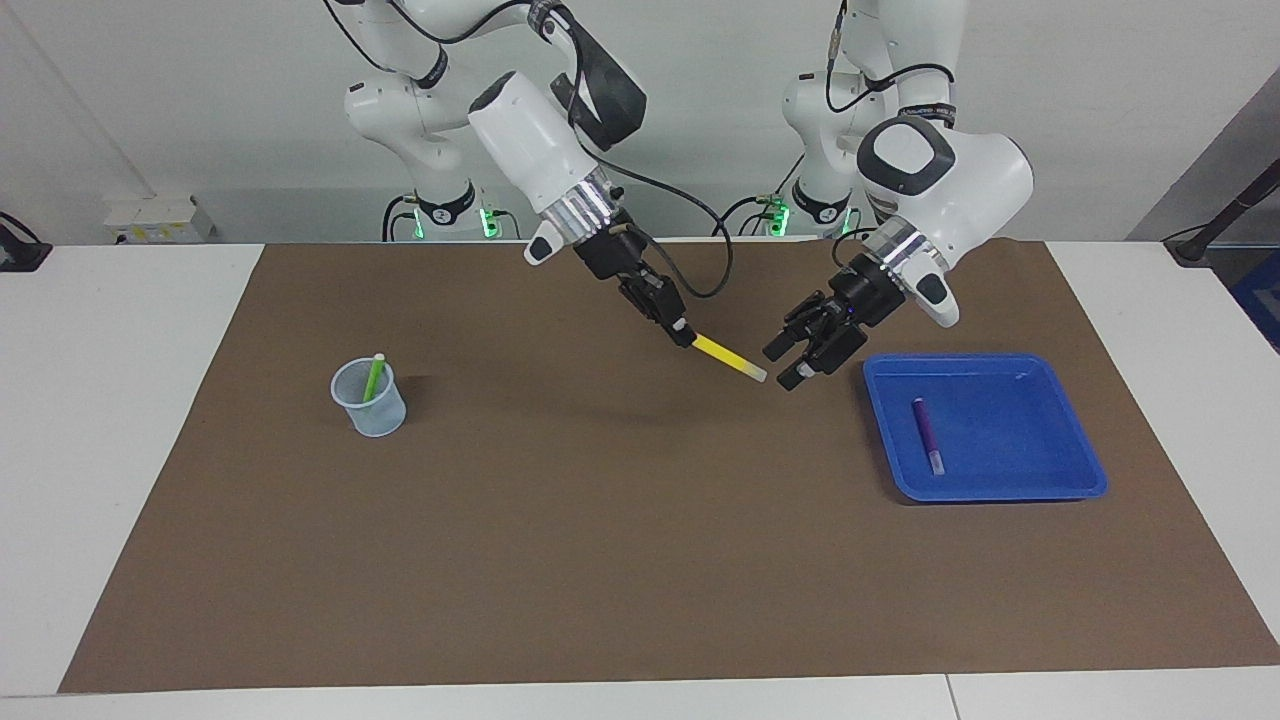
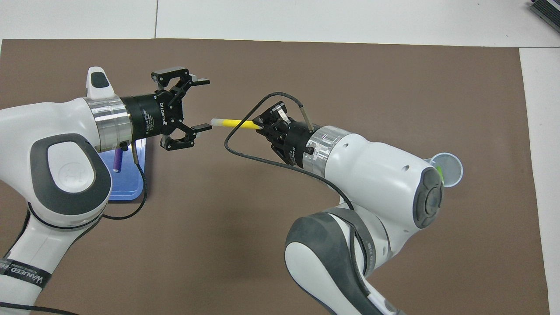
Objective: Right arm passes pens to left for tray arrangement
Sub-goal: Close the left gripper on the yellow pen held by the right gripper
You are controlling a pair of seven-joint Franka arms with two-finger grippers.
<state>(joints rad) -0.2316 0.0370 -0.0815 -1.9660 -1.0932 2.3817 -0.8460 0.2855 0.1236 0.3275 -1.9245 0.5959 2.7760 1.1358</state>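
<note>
The yellow pen is hanging in the air over the middle of the mat, and you are watching the right gripper pinching its upper end with fingers closed on it. In the facing view its long axis is running from about ten o'clock down to four o'clock, pale tip leading. The left gripper is moving in at the pen's four o'clock, just beside that tip, jaws spread wide and holding nothing. The tip looks just short of the gap. The purple pen is lying in the tray, and the green pen is standing in the cup.
</note>
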